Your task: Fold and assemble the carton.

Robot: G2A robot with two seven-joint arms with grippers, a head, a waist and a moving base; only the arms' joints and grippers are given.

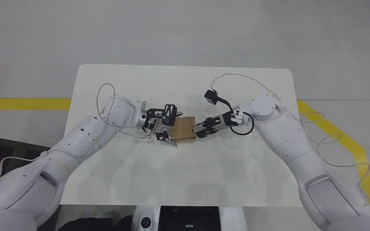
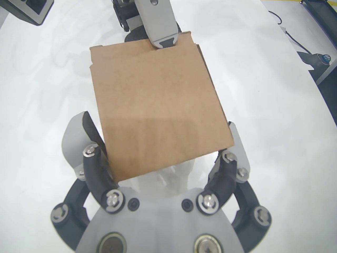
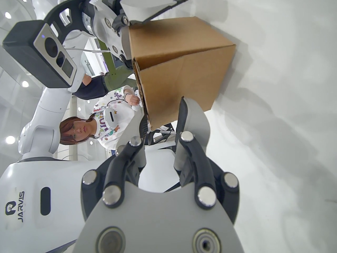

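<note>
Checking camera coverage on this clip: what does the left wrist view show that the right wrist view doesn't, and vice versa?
Left wrist view: the carton's broad top panel seen face-on, the left gripper at its near end. Right wrist view: two panels meeting at a fold, with a cut edge between the right gripper's fingers. Both: the brown carton over the white table, an arm at each end.

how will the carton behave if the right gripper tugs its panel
The carton will probably flex rather than stay rigid: its panels gape in a wedge, hinged at one crease. Thin, empty-looking cardboard, so likely light and apt to slide on the smooth table. The right gripper pinching one panel may crease it.
</note>
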